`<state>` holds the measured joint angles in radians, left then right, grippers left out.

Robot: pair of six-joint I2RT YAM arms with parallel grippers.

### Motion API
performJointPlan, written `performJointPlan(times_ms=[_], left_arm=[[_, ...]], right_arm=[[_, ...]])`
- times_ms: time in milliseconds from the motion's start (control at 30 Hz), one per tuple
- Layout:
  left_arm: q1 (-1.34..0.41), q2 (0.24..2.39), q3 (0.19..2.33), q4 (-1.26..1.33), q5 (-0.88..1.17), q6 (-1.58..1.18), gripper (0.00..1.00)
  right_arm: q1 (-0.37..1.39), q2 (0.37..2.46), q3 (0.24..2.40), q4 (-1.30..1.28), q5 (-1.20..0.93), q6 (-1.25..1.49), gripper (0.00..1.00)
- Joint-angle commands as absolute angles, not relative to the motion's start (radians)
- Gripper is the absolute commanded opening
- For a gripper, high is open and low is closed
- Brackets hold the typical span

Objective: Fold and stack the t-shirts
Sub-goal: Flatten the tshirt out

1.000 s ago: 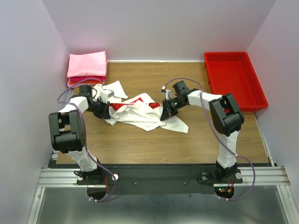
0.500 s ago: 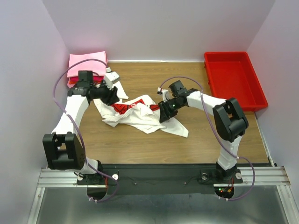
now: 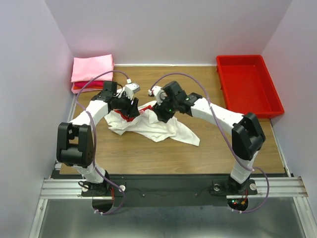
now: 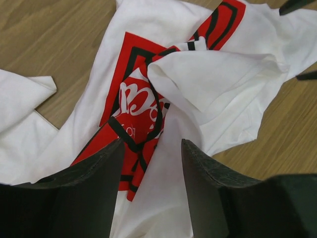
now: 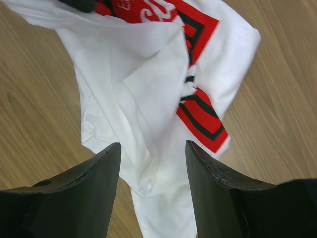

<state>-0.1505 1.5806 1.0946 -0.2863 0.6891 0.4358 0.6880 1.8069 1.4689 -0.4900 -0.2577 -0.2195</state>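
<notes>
Both arms have swung inward since the earlier frame — the left claw (image 3: pixel 132 102) has risen and moved right over the red print, and the right claw (image 3: pixel 159 110) has slid leftward along the cloth. Now they hover almost nose to nose over the white t-shirt (image 3: pixel 157 127). It lies crumpled mid-counter (image 3: pixel 148 153), its long axis running from back left to front right. Each claw is spread wide with nothing pinched — cloth shows bare between the fingers in both wrist views. Left claw sits over the printed left end, right claw just beside it toward the middle. The front-right tail lies nearer the right arm. Count: one loose white shirt, a stack of folded pink and red t-shirts (image 3: pixel 78 89) back left, one red tray (image 3: pixel 247 82) back right.
</notes>
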Motion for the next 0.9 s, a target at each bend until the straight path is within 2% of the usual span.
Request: performJointPlan(times_ms=[0, 67, 100, 133, 167, 300, 567, 867], left_arm=[[-0.156, 1.603, 1.088, -0.247, 0.664, 0.414, 0.61], [-0.153, 1.629, 1.088, -0.249, 0.643, 0.416, 0.57], [-0.147, 1.637, 1.086, -0.247, 0.637, 0.410, 0.48], [-0.140, 1.647, 1.086, -0.245, 0.641, 0.408, 0.42], [-0.134, 1.667, 1.091, -0.248, 0.644, 0.407, 0.31], [-0.104, 1.729, 1.121, -0.267, 0.686, 0.397, 0.19], [-0.094, 1.772, 1.137, -0.285, 0.687, 0.411, 0.19], [-0.061, 1.769, 1.132, -0.313, 0.695, 0.436, 0.19]], right_arm=[[0.761, 1.836, 1.482, -0.399, -0.095, -0.336, 0.61], [0.779, 1.838, 1.445, -0.367, -0.071, -0.391, 0.61], [0.801, 1.839, 1.431, -0.336, -0.063, -0.411, 0.61], [0.810, 1.841, 1.418, -0.319, -0.051, -0.448, 0.62], [0.827, 1.839, 1.384, -0.283, -0.045, -0.469, 0.62], [0.882, 1.844, 1.300, -0.145, 0.045, -0.586, 0.62], [0.922, 1.882, 1.209, 0.092, 0.207, -0.672, 0.58], [0.923, 1.847, 1.215, 0.118, 0.267, -0.601, 0.57]])
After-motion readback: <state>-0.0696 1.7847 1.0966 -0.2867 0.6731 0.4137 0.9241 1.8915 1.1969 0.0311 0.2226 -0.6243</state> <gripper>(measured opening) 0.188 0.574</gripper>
